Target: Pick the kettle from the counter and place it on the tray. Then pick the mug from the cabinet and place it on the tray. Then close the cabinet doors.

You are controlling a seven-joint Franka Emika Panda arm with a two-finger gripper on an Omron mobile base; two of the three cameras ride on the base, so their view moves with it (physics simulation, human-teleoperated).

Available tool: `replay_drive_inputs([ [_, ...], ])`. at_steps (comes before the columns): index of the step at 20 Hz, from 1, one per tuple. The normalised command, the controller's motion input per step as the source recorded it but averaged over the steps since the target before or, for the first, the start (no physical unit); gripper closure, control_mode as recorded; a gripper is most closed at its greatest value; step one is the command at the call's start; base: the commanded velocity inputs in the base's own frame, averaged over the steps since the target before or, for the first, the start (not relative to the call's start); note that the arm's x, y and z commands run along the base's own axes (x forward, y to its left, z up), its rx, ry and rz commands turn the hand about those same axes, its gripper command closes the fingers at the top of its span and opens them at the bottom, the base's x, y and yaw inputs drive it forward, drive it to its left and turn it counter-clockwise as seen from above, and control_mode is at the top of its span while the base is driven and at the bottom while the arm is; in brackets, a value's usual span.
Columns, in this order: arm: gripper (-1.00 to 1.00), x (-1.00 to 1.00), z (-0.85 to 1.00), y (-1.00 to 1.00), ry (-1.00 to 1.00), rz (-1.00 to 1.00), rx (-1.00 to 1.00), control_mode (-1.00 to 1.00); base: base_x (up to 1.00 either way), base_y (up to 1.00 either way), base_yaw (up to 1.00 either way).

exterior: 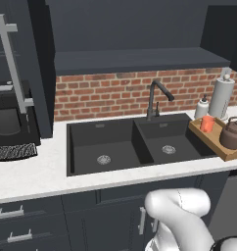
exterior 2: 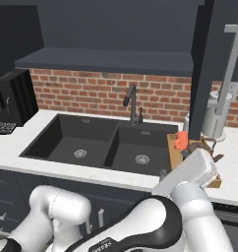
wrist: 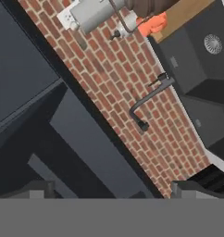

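In the left base view, an open cabinet door (exterior: 12, 63) with its long silver bar handle stood at the far left, above a black appliance (exterior: 10, 115) resting on the white surface (exterior: 37, 174). The black double sink (exterior: 135, 142), with 2 basins, was set into that surface, and a dark faucet (exterior: 157, 98) rose behind it against the red brick wall (exterior: 115, 93). Above the bricks ran the dark shelf of the cabinet (exterior: 140, 59). To the right of the sink lay the wooden tray (exterior: 216, 139), carrying the orange-red mug (exterior: 207, 123) at its back and the dark brown kettle (exterior: 234, 133) just beside it toward the front. A paper towel roll (exterior: 221, 97) and a small white bottle (exterior: 202, 108) stood behind the tray.

In the right base view, the second cabinet door (exterior 2: 224, 69) hung open at the right, in front of the paper towel roll. The white arm hid much of the tray there.

In the hand view, 2 dark fingertips (wrist: 37, 189) of the hand (wrist: 109, 190) sat far apart at the bottom edge, spread and holding nothing, facing the brick wall and faucet.
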Motion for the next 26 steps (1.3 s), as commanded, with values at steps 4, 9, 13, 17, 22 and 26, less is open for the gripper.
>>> replay_drive_inputs([
  [4,-1.0,0.37,0.01,-0.53,0.0,0.08,0.15,-1.0,0.0,0.0,0.0],
  [9,-1.0,0.28,0.2,-0.42,0.0,0.11,0.08,-1.0,0.0,0.0,0.0],
  [13,-1.0,0.26,0.27,-0.29,0.0,0.11,0.01,-1.0,0.0,0.0,0.0],
  [17,-1.0,0.19,0.26,-0.23,0.0,0.1,0.0,-1.0,0.0,0.0,0.0],
  [22,-1.0,0.13,0.32,-0.07,0.0,0.09,0.0,-1.0,0.0,0.0,0.0],
  [26,-1.0,0.0,0.35,0.09,-0.04,0.09,0.0,-1.0,0.0,0.0,0.0],
])
